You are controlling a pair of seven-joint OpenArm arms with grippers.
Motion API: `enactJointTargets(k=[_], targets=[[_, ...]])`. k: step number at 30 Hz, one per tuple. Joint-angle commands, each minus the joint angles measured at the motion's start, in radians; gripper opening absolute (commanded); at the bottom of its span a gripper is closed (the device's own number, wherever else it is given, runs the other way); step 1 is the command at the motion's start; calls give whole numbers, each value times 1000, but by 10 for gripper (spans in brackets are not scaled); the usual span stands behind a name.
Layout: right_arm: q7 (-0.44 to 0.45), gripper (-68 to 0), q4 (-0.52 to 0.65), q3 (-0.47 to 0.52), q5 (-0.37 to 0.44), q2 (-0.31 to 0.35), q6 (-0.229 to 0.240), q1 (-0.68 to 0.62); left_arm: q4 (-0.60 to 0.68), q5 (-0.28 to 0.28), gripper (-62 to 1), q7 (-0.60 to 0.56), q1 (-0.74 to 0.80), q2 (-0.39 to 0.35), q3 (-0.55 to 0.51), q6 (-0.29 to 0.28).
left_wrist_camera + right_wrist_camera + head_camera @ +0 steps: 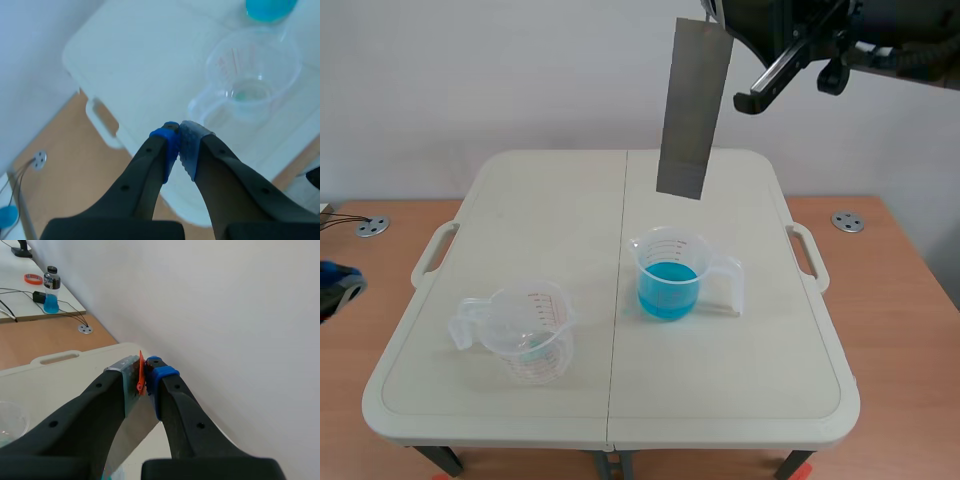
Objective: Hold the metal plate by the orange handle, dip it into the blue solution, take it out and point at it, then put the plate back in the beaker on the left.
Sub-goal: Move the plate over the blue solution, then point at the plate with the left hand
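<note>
A long grey metal plate hangs upright high above the table, over the beaker of blue solution. My right gripper, raised across the scene's upper right, is shut on the plate's orange handle, with the plate running down between its fingers. An empty clear beaker stands at the table's front left. In the left wrist view that beaker lies ahead of my left gripper, which is shut on nothing, low at the table's left edge.
The white folding table has carry handles on both sides and sits on a wooden surface. In the right wrist view a bottle of blue drink and cables lie on a far desk. A wall stands behind.
</note>
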Motion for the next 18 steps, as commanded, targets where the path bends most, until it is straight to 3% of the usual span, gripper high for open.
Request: enactJointTargets(k=[1, 11, 18], targets=[[15, -662, -5, 2, 14, 2, -5, 7, 4, -10, -593, 5, -51, 2, 29, 4], [61, -662, -99, 1, 14, 2, 6, 7, 3, -10, -593, 98, -373, 6, 298, 5], [66, -662, -112, 1, 14, 2, 6, 7, -80, -5, -593, 156, -543, 78, 456, 5]])
